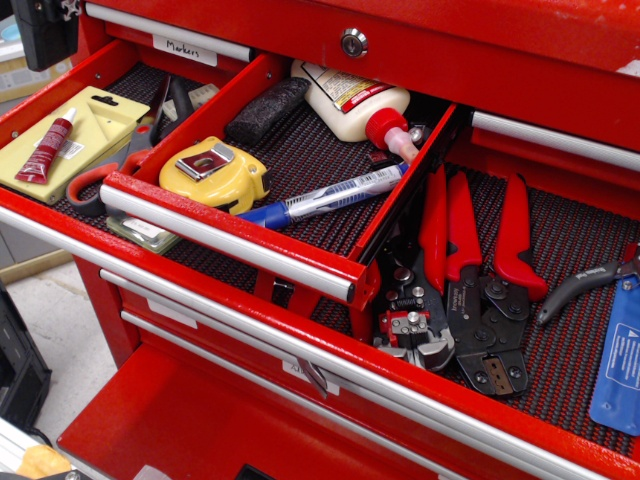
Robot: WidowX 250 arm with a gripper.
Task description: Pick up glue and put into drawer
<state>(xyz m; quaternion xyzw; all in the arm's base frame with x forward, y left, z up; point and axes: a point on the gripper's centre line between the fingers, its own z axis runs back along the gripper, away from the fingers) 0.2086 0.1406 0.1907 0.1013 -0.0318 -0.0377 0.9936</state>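
Note:
The glue is a small dark red tube with a white cap. It lies on a flat yellow package at the far left of the wide lower drawer. The narrow red drawer stands open in the middle, just right of the glue, with a silver bar handle and a black ribbed liner. It holds a yellow tape measure, a blue-and-white marker, a large white bottle with a red nozzle and a black block. Part of the gripper shows in this view.
The wide red drawer below is open too and holds red-handled crimpers and pliers, a blue card at the right and red-handled scissors by the glue. The black gripper sits at the top left.

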